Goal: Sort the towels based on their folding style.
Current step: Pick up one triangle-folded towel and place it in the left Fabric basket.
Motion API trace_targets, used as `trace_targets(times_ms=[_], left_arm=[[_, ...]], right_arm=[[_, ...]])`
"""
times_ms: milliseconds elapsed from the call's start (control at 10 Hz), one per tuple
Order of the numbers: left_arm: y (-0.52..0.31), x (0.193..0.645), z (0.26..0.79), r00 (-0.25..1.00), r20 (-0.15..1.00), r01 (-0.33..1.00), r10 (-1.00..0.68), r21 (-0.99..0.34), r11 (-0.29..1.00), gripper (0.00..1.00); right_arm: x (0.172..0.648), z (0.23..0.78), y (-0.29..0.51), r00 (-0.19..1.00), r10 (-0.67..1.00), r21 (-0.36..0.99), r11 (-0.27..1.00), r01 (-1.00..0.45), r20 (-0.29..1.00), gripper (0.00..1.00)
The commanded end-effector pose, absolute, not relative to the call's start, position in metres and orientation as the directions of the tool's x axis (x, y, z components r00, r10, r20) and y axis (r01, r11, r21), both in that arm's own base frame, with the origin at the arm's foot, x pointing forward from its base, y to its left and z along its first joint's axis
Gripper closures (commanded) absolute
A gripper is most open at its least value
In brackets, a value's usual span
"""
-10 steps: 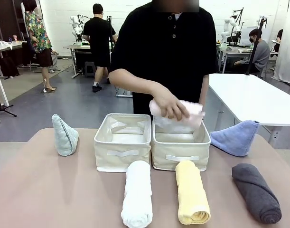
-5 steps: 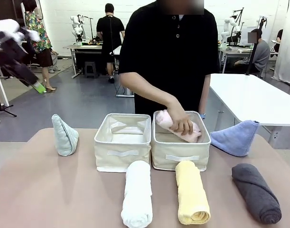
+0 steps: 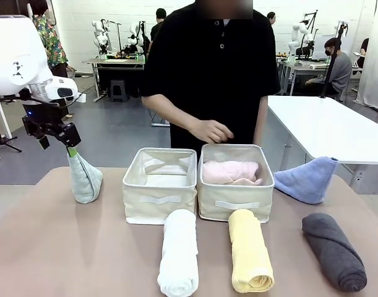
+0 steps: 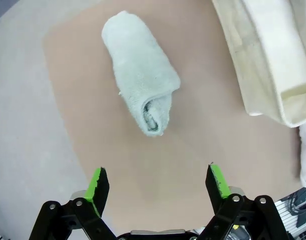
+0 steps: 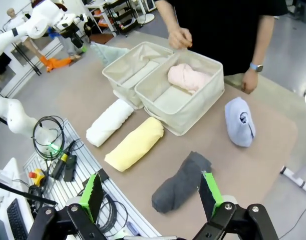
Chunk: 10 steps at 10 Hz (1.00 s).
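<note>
My left gripper [image 3: 68,147] hangs open just above the tip of the pale teal cone towel [image 3: 85,177] at the table's left. In the left wrist view the teal towel [image 4: 141,92] lies ahead of the open left gripper [image 4: 157,177], untouched. A pink rolled towel [image 3: 231,172] lies in the right bin [image 3: 236,205]. White [image 3: 179,252], yellow [image 3: 250,258] and dark grey [image 3: 334,250] rolls lie along the front. The light blue cone [image 3: 306,179] sits at the right. My right gripper [image 5: 150,195] is open and high, short of the dark grey roll [image 5: 183,182].
The left cream bin [image 3: 159,199] holds no towel. The person's hand [image 3: 210,131] hovers above the right bin. Cables and a metal rack [image 5: 67,170] lie off the table's near edge.
The person laid the pink towel into the right bin and lifted the hand away. My left arm swung in from the upper left and came down over the teal cone.
</note>
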<state>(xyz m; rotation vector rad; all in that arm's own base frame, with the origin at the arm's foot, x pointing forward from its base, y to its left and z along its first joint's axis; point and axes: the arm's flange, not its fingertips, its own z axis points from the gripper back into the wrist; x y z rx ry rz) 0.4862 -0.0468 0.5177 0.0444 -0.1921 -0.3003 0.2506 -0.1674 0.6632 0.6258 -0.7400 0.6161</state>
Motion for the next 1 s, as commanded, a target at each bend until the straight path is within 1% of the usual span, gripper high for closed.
trace_targets(times_ms=[0,700,800,900], left_arm=[[-0.043,0.482,0.52,0.932,0.179,0.3,-0.314,0.102,0.949,0.0],[-0.043,0.482,0.52,0.932,0.179,0.3,-0.314,0.102,0.949,0.0],[-0.044,0.487,0.52,0.934,0.182,0.297,-0.307,0.082,0.951,0.0],[-0.046,0.493,0.515,0.942,0.197,0.255,-0.27,0.097,0.962,0.0]], right_arm=[[0.252,0.663,-0.167,0.572,0.282,0.292,0.641,-0.709,0.77,0.0],[0.252,0.663,-0.167,0.572,0.282,0.292,0.641,-0.709,0.77,0.0],[0.252,0.663,-0.167,0.572,0.282,0.292,0.641,-0.709,0.77,0.0],[0.252,0.663,-0.167,0.572,0.282,0.292,0.641,-0.709,0.77,0.0]])
